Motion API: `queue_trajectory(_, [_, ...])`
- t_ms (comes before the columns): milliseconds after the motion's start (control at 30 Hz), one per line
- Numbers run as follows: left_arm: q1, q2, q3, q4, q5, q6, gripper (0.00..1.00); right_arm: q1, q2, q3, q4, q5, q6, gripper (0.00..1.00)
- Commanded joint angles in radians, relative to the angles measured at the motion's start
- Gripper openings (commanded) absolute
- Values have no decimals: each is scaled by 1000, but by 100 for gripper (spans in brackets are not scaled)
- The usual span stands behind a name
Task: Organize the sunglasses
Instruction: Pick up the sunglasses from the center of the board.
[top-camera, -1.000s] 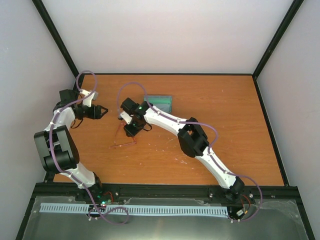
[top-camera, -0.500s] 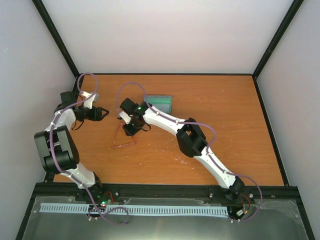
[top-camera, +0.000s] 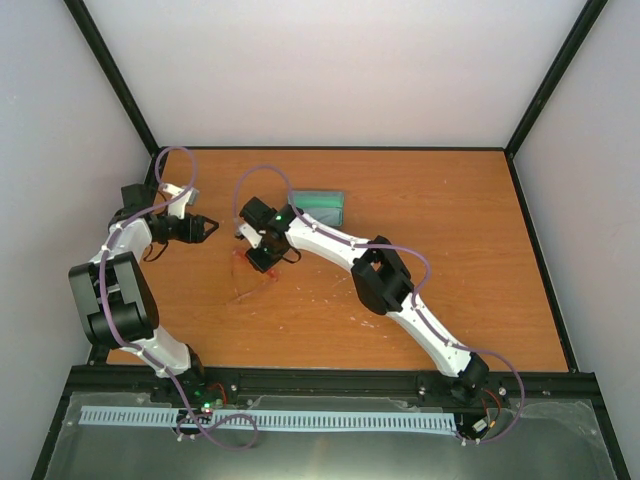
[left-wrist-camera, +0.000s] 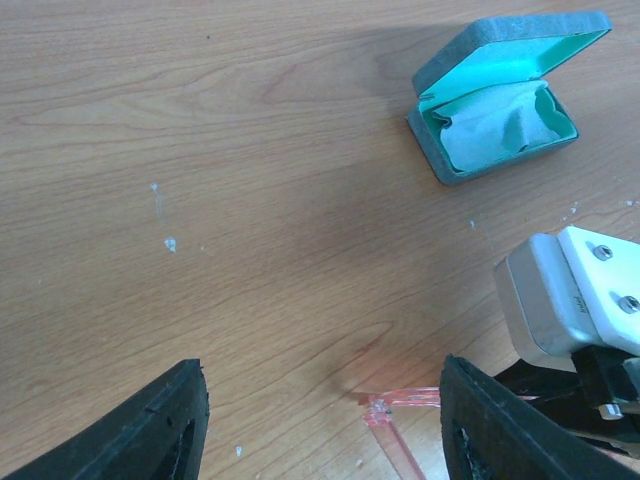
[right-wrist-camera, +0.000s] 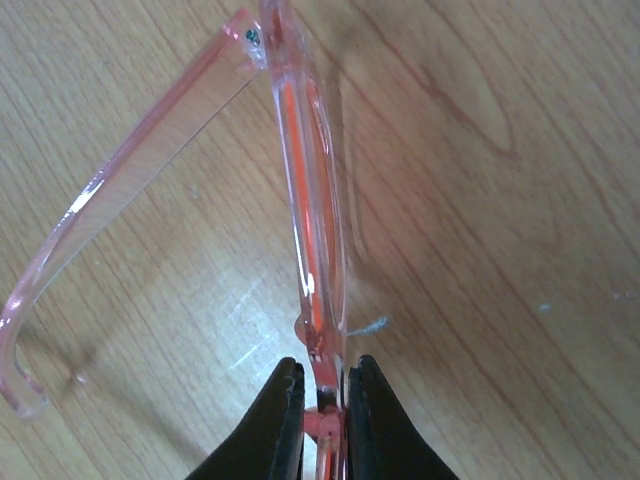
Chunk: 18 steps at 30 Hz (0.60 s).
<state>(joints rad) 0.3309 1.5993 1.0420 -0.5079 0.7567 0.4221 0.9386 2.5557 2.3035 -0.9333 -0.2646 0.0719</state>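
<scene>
The sunglasses (right-wrist-camera: 310, 200) are a thin red-pink frame. My right gripper (right-wrist-camera: 325, 400) is shut on the front frame near its middle and holds it on edge over the wood, one temple (right-wrist-camera: 130, 170) splayed to the left. In the top view the right gripper (top-camera: 262, 262) is left of centre, with the glasses (top-camera: 243, 290) hanging below it. My left gripper (top-camera: 207, 228) is open and empty, a short way to the left. In the left wrist view its fingers (left-wrist-camera: 150, 430) frame a hinge of the glasses (left-wrist-camera: 385, 408).
The grey-blue case (left-wrist-camera: 495, 95) lies open with green lining and a pale cloth (left-wrist-camera: 500, 130) inside; in the top view the case (top-camera: 322, 207) is just behind the right arm. The right gripper's body (left-wrist-camera: 570, 300) is close to the left gripper. Black frame posts edge the table.
The right gripper has closed in on the glasses and tipped them up from lying flat; they now sit nearer the gripper. The left gripper has barely moved.
</scene>
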Motion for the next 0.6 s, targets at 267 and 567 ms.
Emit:
queue_trajectory(267, [-5,-52,-20,-17,185,85,63,-98,-232,-355,331,-239,156,3])
queue_trajectory(567, [-193,-208,-84,124,187,21,53,-210,-516,-868,881,-420,420,4])
